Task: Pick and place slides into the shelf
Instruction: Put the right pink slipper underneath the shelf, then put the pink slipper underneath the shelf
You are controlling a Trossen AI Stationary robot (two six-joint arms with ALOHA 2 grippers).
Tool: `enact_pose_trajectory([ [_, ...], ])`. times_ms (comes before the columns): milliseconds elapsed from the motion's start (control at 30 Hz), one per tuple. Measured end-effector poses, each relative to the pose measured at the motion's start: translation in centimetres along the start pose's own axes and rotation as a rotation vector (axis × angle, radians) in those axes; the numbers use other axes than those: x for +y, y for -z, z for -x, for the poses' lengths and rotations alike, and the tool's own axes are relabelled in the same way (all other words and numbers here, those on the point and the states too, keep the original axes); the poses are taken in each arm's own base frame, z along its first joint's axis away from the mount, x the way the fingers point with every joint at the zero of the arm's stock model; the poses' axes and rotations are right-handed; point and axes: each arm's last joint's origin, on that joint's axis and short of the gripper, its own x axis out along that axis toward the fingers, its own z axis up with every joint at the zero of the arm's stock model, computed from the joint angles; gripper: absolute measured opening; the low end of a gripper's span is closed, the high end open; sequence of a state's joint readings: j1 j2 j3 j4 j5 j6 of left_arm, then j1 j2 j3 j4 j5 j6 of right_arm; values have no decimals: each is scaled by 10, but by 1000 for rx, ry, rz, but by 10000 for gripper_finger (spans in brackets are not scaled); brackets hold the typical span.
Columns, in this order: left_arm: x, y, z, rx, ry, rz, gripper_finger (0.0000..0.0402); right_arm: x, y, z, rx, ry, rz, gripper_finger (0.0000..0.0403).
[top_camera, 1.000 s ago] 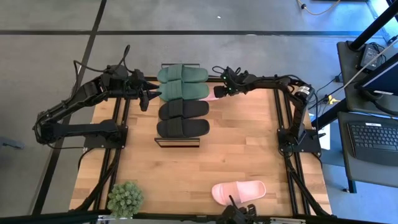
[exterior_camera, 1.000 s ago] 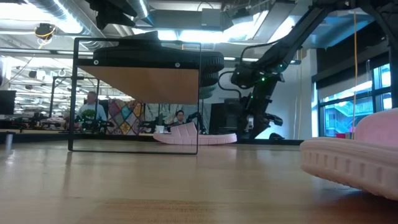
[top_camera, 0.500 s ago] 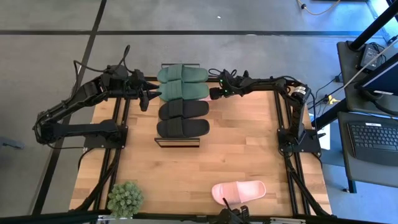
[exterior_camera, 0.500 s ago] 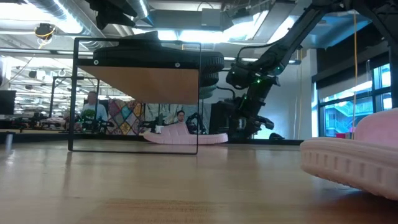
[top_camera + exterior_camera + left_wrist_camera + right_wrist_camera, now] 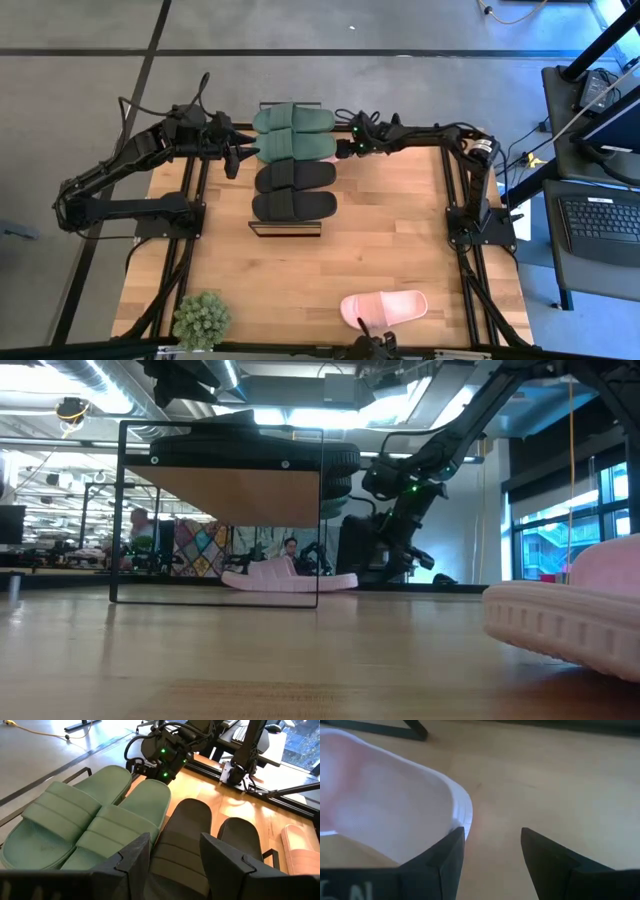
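Beside the rack (image 5: 285,228), my right gripper (image 5: 492,845) hangs open next to the pink slide (image 5: 385,820) (nothing held); a skewed grab could shove it away. Left gripper (image 5: 172,852) waits open.

I work in a robotics lab: my wooden table (image 5: 400,230) stands on grey concrete floor (image 5: 80,100), a desk with a keyboard (image 5: 597,222) sits beside it, and people (image 5: 140,532) sit at benches under exposed ceiling ducts (image 5: 100,380).
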State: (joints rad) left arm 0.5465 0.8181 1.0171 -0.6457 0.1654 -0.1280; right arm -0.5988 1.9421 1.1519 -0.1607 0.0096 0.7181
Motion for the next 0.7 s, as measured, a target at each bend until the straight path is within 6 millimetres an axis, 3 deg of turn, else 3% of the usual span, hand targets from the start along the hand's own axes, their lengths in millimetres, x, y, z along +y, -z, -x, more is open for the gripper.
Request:
enact_pose_trajectory([
  [167,0,0,0,0,0,0,165,4,-6,15,-18,-24,-10,197],
  [333,0,0,0,-1,0,0,165,3,-15,46,-74,22,-18,197],
  [500,0,0,0,-4,1,-1,165,2,-14,97,-54,65,-19,197],
  [700,0,0,0,-4,1,-1,165,14,14,169,71,-42,52,197],
])
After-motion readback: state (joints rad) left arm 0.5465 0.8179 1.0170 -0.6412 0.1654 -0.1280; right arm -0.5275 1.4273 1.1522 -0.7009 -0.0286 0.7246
